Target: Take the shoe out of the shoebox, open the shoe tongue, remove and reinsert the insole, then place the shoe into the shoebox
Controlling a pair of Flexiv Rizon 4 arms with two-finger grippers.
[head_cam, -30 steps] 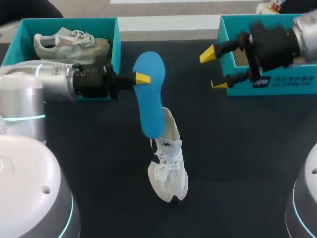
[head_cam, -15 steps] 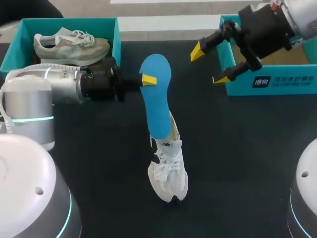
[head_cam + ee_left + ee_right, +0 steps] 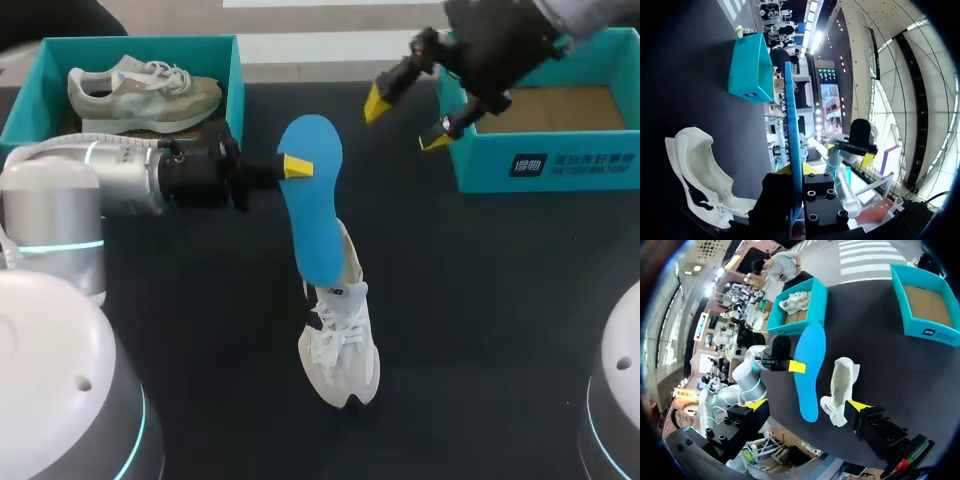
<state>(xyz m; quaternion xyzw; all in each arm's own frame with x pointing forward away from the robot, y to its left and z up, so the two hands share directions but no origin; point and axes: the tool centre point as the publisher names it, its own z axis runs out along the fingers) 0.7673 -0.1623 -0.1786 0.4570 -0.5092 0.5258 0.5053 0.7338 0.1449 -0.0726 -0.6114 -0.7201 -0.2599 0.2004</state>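
My left gripper (image 3: 293, 166) is shut on the edge of the blue insole (image 3: 311, 200), which hangs upright with its lower end at the heel opening of the white shoe (image 3: 340, 340). The shoe lies on the dark table, toe toward the front. In the left wrist view the insole (image 3: 792, 145) stands edge-on between my fingers, with the white shoe (image 3: 700, 175) beside it. My right gripper (image 3: 407, 118) hangs open and empty above the table near the right shoebox (image 3: 545, 165). From the right wrist view, the insole (image 3: 810, 365) and the shoe (image 3: 842, 387) lie ahead of the open right gripper (image 3: 807, 407).
A teal shoebox (image 3: 235, 90) at the back left holds a grey-green shoe (image 3: 145, 92). The right shoebox (image 3: 922, 305) shows only its cardboard floor. Bare dark table surrounds the white shoe.
My right arm has swung left and toward the back, away from the right shoebox, jaws still wide. The left gripper held the insole almost still, its lower end at the shoe's heel.
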